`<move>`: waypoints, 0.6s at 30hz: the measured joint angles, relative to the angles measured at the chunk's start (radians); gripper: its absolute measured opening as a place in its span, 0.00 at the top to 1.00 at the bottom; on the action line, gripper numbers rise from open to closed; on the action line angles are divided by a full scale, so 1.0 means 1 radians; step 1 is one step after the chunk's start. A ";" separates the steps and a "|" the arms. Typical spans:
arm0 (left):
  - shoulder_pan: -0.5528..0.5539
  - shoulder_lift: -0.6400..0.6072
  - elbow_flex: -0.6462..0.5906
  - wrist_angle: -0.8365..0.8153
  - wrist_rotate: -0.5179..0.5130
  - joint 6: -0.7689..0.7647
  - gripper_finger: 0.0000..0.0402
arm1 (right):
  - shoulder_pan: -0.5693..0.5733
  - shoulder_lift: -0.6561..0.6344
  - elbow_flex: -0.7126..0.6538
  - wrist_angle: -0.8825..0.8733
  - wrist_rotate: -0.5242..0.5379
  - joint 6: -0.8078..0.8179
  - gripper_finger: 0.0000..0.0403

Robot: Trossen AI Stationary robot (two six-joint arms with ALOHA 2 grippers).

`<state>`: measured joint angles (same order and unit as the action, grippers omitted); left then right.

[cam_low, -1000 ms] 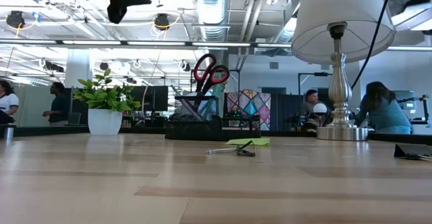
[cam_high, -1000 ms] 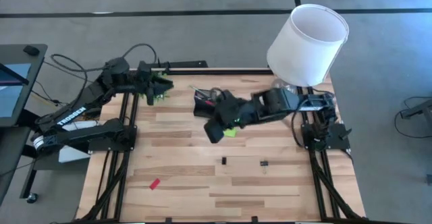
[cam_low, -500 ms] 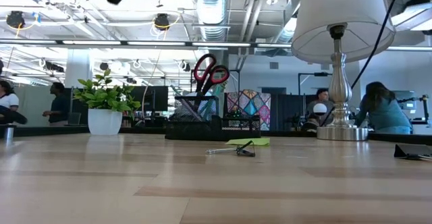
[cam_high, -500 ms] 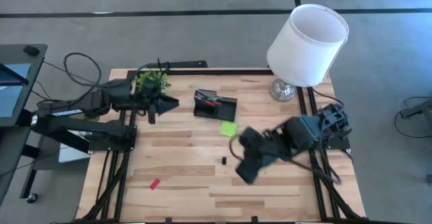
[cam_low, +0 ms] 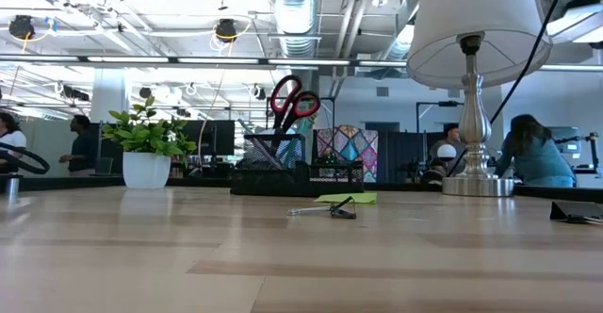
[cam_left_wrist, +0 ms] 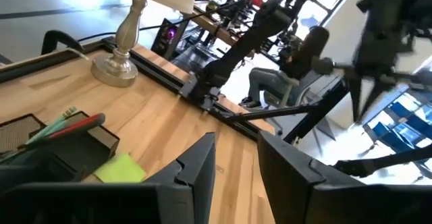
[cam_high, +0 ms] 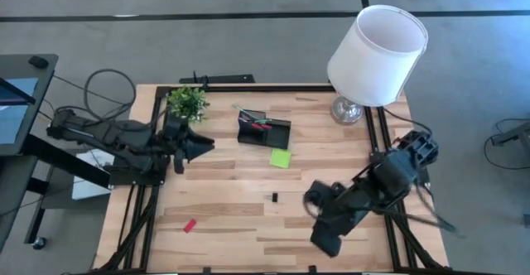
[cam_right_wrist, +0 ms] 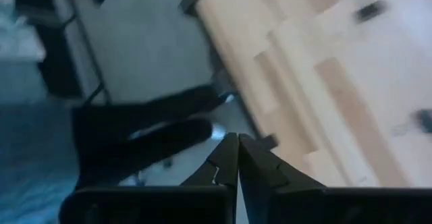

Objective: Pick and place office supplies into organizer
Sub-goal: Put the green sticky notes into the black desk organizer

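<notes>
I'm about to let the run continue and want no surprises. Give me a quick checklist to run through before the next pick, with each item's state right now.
1. Right gripper empty and shut: ok; its fingers meet with nothing between them, near the table's front edge.
2. Left gripper empty: ok; its fingers stand apart with nothing between them, beside the potted plant.
3. Organizer upright and reachable: ok; scissors already stand in it.
4. Lime-green sticky-note pad free to pick: ok; it lies on the table beside the organizer.
5. Black clip and red eraser still loose: ok.
6. Second clip near the right arm: cannot tell.
</notes>
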<state>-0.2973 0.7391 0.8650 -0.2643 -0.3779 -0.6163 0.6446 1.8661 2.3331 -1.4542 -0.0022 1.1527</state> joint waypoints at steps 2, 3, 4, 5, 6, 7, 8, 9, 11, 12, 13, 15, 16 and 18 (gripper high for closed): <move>-0.016 0.003 0.000 0.000 -0.030 -0.012 0.73 | 0.000 0.018 -0.003 0.022 -0.050 -0.034 0.98; -0.021 0.004 0.000 0.001 -0.044 -0.018 0.73 | -0.005 0.028 -0.002 0.038 -0.086 -0.046 0.98; -0.025 0.005 0.000 0.004 -0.055 -0.024 0.73 | -0.015 0.035 -0.001 0.064 -0.125 -0.059 0.98; -0.026 0.007 0.000 0.004 -0.060 -0.026 0.73 | -0.020 0.038 -0.001 0.071 -0.163 -0.071 0.98; -0.025 0.008 -0.001 0.005 -0.066 -0.027 0.73 | -0.021 0.041 -0.002 0.065 -0.200 -0.082 0.98; -0.026 0.007 -0.001 0.011 -0.066 -0.027 0.73 | -0.025 0.051 -0.001 0.070 -0.238 -0.099 0.98; -0.026 0.007 -0.001 0.014 -0.067 -0.027 0.73 | -0.038 0.062 0.002 0.086 -0.266 -0.121 0.98; -0.026 0.007 -0.001 0.013 -0.068 -0.027 0.73 | -0.045 0.069 0.001 0.087 -0.277 -0.157 0.98; -0.026 0.007 -0.001 0.013 -0.068 -0.027 0.73 | -0.049 0.077 -0.004 0.058 -0.253 -0.218 0.98; -0.026 0.007 -0.001 0.013 -0.068 -0.027 0.73 | -0.056 0.077 -0.003 0.069 -0.233 -0.244 0.98; -0.026 0.007 -0.001 0.013 -0.068 -0.027 0.73 | -0.068 0.078 0.001 0.079 -0.214 -0.269 0.98; -0.026 0.007 -0.001 0.012 -0.068 -0.028 0.73 | -0.086 0.081 0.001 0.088 -0.178 -0.316 0.98; -0.025 0.007 -0.001 0.012 -0.068 -0.029 0.73 | -0.089 0.085 -0.001 0.095 -0.162 -0.334 0.98; -0.026 0.007 -0.001 0.013 -0.067 -0.035 0.73 | -0.101 0.089 -0.003 0.135 -0.152 -0.385 0.98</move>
<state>-0.3229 0.7460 0.8642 -0.2518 -0.4454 -0.6518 0.5431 1.9555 2.3302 -1.3196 -0.1539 0.7672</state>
